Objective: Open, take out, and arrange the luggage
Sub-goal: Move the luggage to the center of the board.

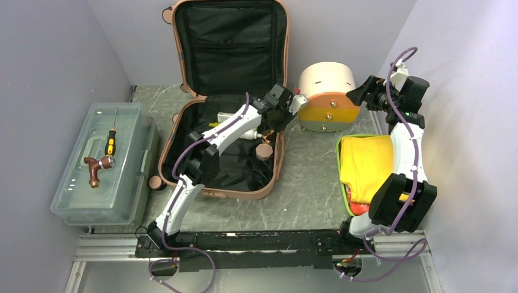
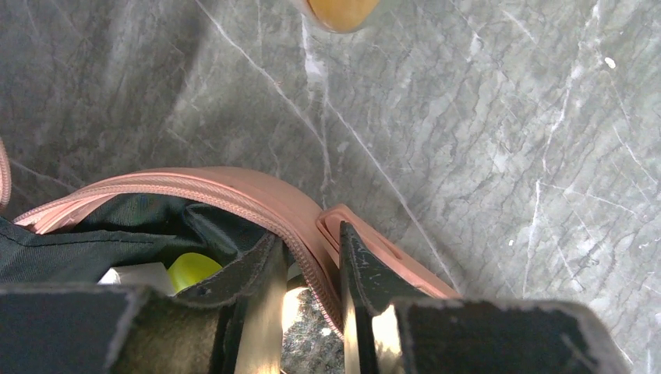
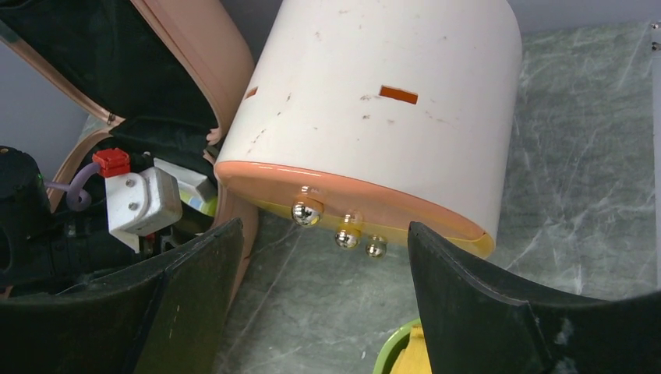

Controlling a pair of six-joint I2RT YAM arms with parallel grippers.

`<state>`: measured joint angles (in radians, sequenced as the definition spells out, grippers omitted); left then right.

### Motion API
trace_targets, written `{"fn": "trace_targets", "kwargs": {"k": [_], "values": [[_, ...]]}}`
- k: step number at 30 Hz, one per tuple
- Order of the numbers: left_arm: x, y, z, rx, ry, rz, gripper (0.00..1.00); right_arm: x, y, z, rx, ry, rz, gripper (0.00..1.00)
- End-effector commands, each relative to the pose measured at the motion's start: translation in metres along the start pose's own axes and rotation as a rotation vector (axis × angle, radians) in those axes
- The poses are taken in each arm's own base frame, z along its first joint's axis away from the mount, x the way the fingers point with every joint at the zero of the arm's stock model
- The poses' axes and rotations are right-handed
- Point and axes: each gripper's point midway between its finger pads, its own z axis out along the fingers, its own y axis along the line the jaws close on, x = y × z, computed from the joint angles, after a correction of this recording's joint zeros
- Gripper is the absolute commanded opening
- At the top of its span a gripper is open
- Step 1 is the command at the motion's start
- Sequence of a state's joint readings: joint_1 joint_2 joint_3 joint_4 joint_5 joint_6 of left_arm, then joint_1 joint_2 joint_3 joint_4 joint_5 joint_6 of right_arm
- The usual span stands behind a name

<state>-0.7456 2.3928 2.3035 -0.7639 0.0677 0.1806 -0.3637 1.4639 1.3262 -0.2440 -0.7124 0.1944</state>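
We're at the take-out step: the luggage (image 1: 229,55) is already open, its lid propped upright at the back and its lower shell flat on the desk (image 1: 305,189).

Left claw (image 2: 310,238) first. It sits astride the right-hand rim of the lower shell, 1 finger inside over the black lining, 1 outside over bare desk. The pink zipped edge runs right between them. The gap is narrow. We cannot tell whether the jaws actually pinch the rim or only bracket it, and they carry nothing else. Just inside and below this claw, a yellow-green object (image 2: 191,269) and something white lie in the shell, so by our reading there are things to lift out yet.

Over to the right claw (image 3: 323,234). It is spread wide and empty, hanging above the desk. Straight ahead of it and framed between its 2 fingers stands a rounded cream drawer cabinet with an orange, yellow and green front. The luggage lies beyond the cabinet to this claw's left. Behind it, towards its own base, a lime-green tray (image 1: 340,183) holds a yellow cloth (image 1: 366,162).

What's next, as we judge it? The left claw needs to clear the rim and drop onto the items just inside it. The right claw needs to advance and close squarely on the container, whose wide curved wall could slip.
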Motion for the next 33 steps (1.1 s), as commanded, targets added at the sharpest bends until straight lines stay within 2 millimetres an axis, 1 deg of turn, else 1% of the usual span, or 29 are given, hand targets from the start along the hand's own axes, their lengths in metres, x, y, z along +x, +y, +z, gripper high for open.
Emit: {"fn": "trace_targets", "kwargs": {"k": [1, 4, 10, 15, 20, 24, 30, 31, 33], "values": [[0.009, 0.072, 0.014, -0.140, -0.011, 0.045, 0.19, -0.016, 0.010, -0.007, -0.029, -0.055, -0.044, 0.80], [0.012, 0.085, 0.016, -0.180, -0.002, 0.038, 0.18, -0.016, 0.010, -0.006, -0.028, -0.053, -0.043, 0.80], [0.012, 0.105, 0.017, -0.215, -0.006, 0.018, 0.17, -0.016, 0.009, -0.007, -0.026, -0.056, -0.048, 0.80], [0.018, 0.120, 0.017, -0.243, 0.001, 0.001, 0.16, -0.016, 0.008, -0.007, -0.024, -0.055, -0.045, 0.80], [0.026, 0.136, 0.016, -0.265, 0.014, -0.016, 0.15, -0.015, 0.007, -0.007, -0.025, -0.054, -0.043, 0.80], [0.028, 0.147, 0.011, -0.279, 0.011, -0.034, 0.14, -0.014, 0.005, -0.006, -0.023, -0.051, -0.039, 0.80], [0.029, 0.159, 0.001, -0.290, 0.002, -0.053, 0.13, -0.011, 0.000, -0.002, -0.013, -0.044, -0.033, 0.80], [0.029, 0.158, 0.001, -0.279, -0.002, -0.057, 0.14, -0.010, -0.001, -0.001, -0.010, -0.043, -0.031, 0.80], [0.026, 0.154, -0.001, -0.250, -0.018, -0.060, 0.19, -0.009, -0.004, 0.001, -0.006, -0.041, -0.027, 0.80]]}}
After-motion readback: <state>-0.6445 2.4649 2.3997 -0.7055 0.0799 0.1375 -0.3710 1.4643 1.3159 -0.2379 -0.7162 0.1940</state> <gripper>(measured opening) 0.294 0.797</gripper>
